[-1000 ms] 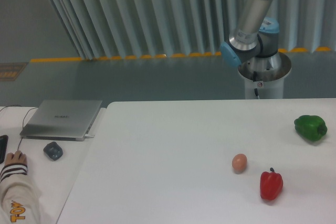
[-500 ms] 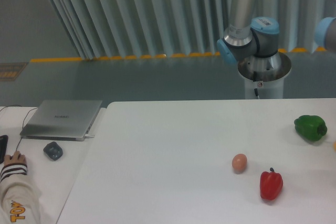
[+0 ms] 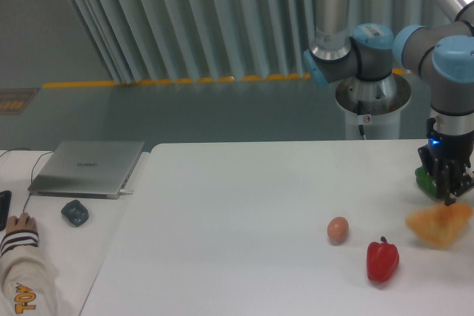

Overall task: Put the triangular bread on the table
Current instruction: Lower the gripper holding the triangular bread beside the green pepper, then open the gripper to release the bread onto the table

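The triangular bread, golden-yellow with a browner edge, hangs at the right side of the white table, well above its surface, to the right of the red pepper. My gripper points down and is starting to open at the bread's upper edge. It stands in front of the green pepper and hides most of it.
A small tan egg lies left of the red pepper. A smaller white desk at the left holds a silver laptop, a dark mouse and a person's hand. The arm's base stands behind the table.
The arm has swung in from the right. The gripper with the bread has come into view and moved left over the table's right side, in front of the green pepper.
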Controlling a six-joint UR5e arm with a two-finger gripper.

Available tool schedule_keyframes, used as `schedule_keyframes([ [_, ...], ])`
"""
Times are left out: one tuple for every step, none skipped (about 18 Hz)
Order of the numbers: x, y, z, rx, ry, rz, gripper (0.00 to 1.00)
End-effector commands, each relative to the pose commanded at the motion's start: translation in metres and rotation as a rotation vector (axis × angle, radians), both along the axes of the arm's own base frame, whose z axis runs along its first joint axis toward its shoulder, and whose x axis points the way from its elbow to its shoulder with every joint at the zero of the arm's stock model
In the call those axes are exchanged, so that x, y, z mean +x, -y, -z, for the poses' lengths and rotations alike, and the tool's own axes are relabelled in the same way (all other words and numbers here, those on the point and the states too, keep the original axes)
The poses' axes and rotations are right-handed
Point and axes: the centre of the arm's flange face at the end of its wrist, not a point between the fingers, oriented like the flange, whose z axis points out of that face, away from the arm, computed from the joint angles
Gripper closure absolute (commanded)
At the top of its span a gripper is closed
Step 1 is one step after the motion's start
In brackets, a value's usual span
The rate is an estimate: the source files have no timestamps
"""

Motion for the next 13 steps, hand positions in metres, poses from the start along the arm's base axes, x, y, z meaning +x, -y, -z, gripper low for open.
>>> schedule_keyframes([
  [-0.002, 0.003, -0.006, -0.017, -0.036, -0.006, 0.0],
  [-0.004, 0.004, -0.006, -0.038, -0.055, -0.012, 0.0],
  [-0.004, 0.005, -0.007, -0.054, -0.072, -0.023, 0.0],
  [-0.006, 0.003, -0.01, -0.046, -0.089, -0.028, 0.0],
  [-0.008, -0.001, -0.014, -0.029, -0.099, -0.025, 0.0],
  [-0.009, -0.001, -0.017, -0.026, -0.103, -0.016, 0.0],
  [-0.009, -0.002, -0.021, -0.012, -0.099, -0.015, 0.0],
  [-0.01, -0.003, -0.027, 0.005, -0.087, -0.01, 0.0],
  [-0.011, -0.002, -0.034, -0.001, -0.061, -0.012, 0.0],
  [-0.012, -0.001, -0.037, -0.024, -0.034, -0.012, 0.0],
  [-0.012, -0.001, -0.038, -0.045, -0.008, -0.006, 0.0],
  [-0.015, -0.002, -0.038, -0.058, 0.005, 0.013, 0.0],
  [-0.017, -0.002, -0.04, -0.064, 0.005, 0.032, 0.0],
])
